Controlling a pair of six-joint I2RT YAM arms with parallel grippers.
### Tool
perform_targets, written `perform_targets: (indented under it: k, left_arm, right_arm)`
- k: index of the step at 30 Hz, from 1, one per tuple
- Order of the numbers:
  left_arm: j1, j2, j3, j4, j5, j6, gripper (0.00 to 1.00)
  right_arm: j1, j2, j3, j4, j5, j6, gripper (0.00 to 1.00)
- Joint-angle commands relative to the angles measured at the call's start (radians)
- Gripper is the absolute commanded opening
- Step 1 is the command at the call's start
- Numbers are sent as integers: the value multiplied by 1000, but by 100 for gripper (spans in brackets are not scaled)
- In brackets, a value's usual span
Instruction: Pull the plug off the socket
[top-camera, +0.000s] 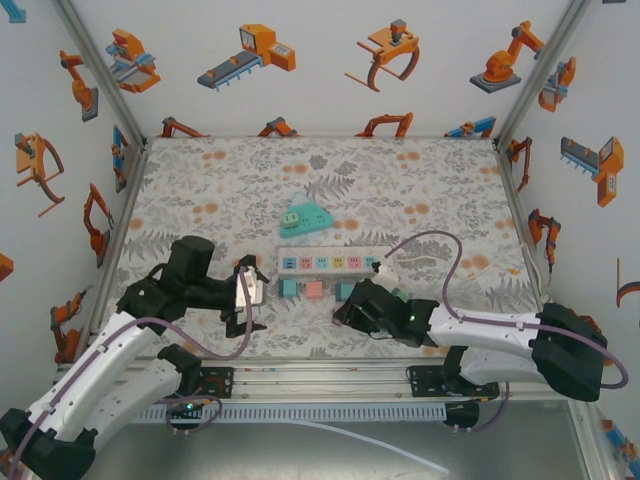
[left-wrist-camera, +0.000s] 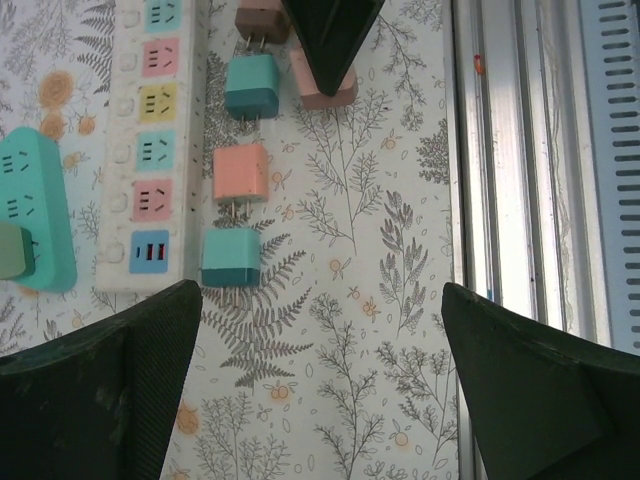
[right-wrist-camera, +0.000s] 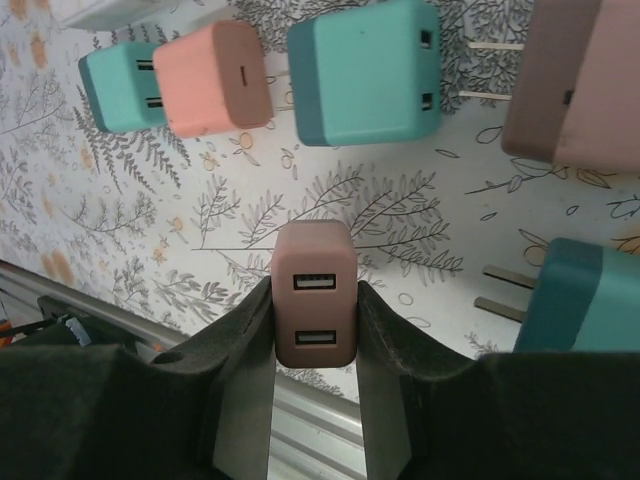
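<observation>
One brown USB charger plug (right-wrist-camera: 315, 300) is pinched in the right gripper's (right-wrist-camera: 315, 345) jaws at the wrist view's lower centre, apparently free of the white power strip (top-camera: 325, 262), so only release seems left, while the left gripper (left-wrist-camera: 320, 310) hangs spread wide.

The table cover (top-camera: 220, 190) is pale with grey ferns and orange blossoms; the walls (top-camera: 320, 90) are white with orange robot drawings. The power strip (left-wrist-camera: 155, 150) is white with teal, pink, yellow and blue sockets. There are a teal charger (left-wrist-camera: 251, 86), a salmon charger (left-wrist-camera: 240, 171) and a dusty-brown plug (right-wrist-camera: 315, 293).
</observation>
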Motion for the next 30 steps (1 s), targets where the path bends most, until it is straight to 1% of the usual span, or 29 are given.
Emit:
perform_targets:
  k: [1, 4, 7, 11, 14, 23, 30]
  left_arm:
    - [-1, 9, 1, -27, 50, 51, 97]
    - [-2, 16, 7, -28, 37, 42, 97]
    - [-2, 18, 10, -30, 21, 40, 97]
    - [-1, 14, 8, -30, 14, 41, 97]
    - [-1, 13, 8, -29, 10, 41, 97]
    - [-2, 17, 8, -29, 4, 33, 97]
    - [-1, 17, 4, -24, -8, 26, 97]
  right_arm:
    - [7, 0, -44, 94, 64, 42, 13]
    - [7, 14, -53, 105, 53, 53, 16]
    - [6, 21, -58, 93, 49, 75, 23]
    - [7, 21, -45, 32, 49, 90, 31]
    - [7, 17, -38, -13, 48, 102, 35]
    - [7, -22, -27, -100, 59, 109, 43]
    - [7, -104, -12, -211, 82, 87, 44]
